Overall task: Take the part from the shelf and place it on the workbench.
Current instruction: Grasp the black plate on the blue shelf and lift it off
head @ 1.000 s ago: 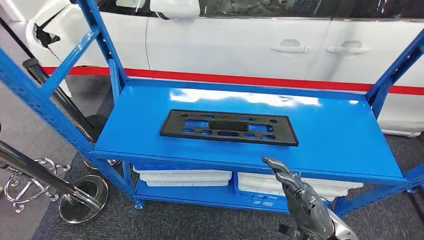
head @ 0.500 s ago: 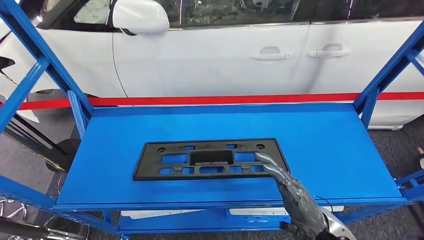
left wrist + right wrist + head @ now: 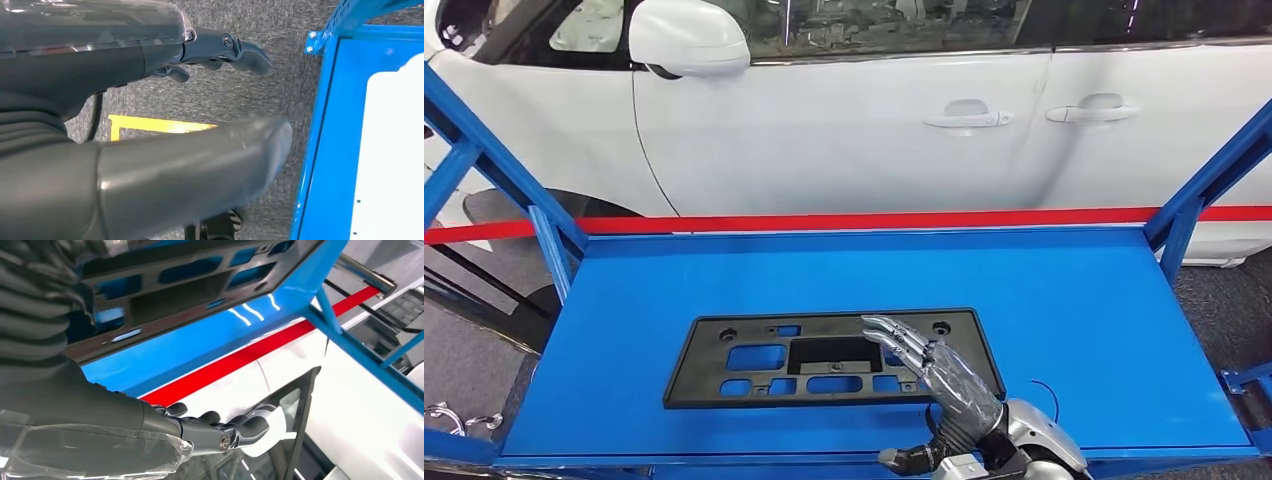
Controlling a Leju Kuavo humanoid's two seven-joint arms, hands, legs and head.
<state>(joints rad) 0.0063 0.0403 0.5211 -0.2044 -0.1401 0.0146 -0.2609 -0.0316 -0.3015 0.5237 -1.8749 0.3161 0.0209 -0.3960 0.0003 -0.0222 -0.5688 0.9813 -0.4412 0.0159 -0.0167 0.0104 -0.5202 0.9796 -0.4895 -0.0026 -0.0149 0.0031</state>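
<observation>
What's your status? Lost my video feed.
Right hand open above black part, no grip. Left hand open, hanging low. Part flat on blue shelf. Nothing blocking.

The left robot hand (image 3: pixel 150 165), holding nothing, hangs over grey carpet (image 3: pixel 280 95) beside a blue shelf frame (image 3: pixel 325 125).

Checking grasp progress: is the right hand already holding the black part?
No. In the head view the right hand reaches over the black part with fingers spread, and the part lies flat on the blue shelf.
</observation>
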